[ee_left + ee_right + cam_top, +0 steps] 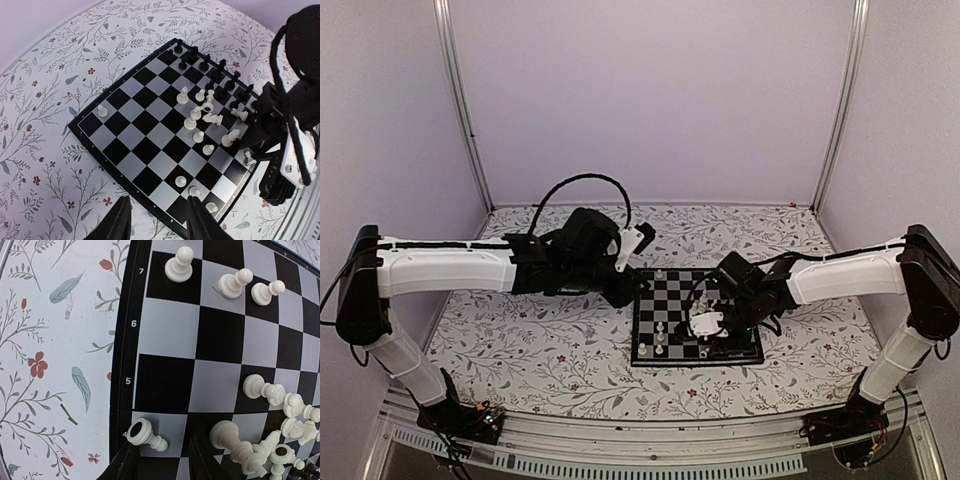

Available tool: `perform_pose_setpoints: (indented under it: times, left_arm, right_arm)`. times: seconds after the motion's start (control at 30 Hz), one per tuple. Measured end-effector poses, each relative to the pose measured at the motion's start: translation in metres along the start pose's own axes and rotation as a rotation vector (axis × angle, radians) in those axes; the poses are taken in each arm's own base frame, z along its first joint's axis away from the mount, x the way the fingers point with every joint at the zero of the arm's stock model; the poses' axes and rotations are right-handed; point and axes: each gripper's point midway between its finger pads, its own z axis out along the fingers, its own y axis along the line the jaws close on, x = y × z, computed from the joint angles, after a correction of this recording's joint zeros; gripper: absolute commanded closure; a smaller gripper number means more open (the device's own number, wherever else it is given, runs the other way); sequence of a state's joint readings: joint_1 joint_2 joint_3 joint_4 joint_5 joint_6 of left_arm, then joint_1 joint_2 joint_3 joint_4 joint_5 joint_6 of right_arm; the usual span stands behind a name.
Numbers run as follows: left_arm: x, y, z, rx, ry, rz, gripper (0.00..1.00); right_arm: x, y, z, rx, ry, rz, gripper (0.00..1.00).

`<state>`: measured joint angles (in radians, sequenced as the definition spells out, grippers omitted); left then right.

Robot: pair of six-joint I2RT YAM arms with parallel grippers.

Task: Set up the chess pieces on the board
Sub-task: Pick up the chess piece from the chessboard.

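The board (695, 315) lies right of the table's centre. In the left wrist view the board (145, 125) has black pieces (210, 65) in rows along its far side. A heap of white pieces (200, 112), some toppled, lies near its middle, and single white pawns (180, 181) stand apart. My left gripper (160, 222) is open and empty, hovering over the board's left edge; it also shows in the top view (635, 288). My right gripper (162, 462) is open low over the board, in the top view (707, 330) too. A white pawn (147, 436) lies on its side between its fingers.
The floral table surface (550, 340) surrounds the board. The right arm (295, 125) hangs over the board's far right corner in the left wrist view. Toppled white pieces (280, 440) lie beyond my right gripper. Pale walls and metal posts (465, 110) enclose the table.
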<state>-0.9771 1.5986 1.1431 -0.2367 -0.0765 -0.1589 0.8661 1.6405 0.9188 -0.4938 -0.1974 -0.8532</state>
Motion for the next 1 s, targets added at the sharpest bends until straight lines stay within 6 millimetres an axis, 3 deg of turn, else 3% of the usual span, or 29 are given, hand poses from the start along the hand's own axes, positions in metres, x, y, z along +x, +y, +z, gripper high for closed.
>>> perform_pose_setpoints:
  times: [0.4,0.63,1.0]
  left_arm:
    - [0.007,0.005,-0.007,-0.019,-0.004,0.000,0.61]
    - [0.009,0.006,-0.011,-0.021,-0.010,0.000,0.61]
    - [0.015,0.005,-0.010,-0.016,0.002,0.001,0.60]
  right_arm:
    - [-0.013,-0.004,0.008,-0.037,-0.032,0.004,0.78]
    - [-0.016,-0.005,0.009,-0.035,-0.039,0.015,0.70]
    - [-0.010,-0.010,0.008,-0.041,-0.054,0.059,0.72]
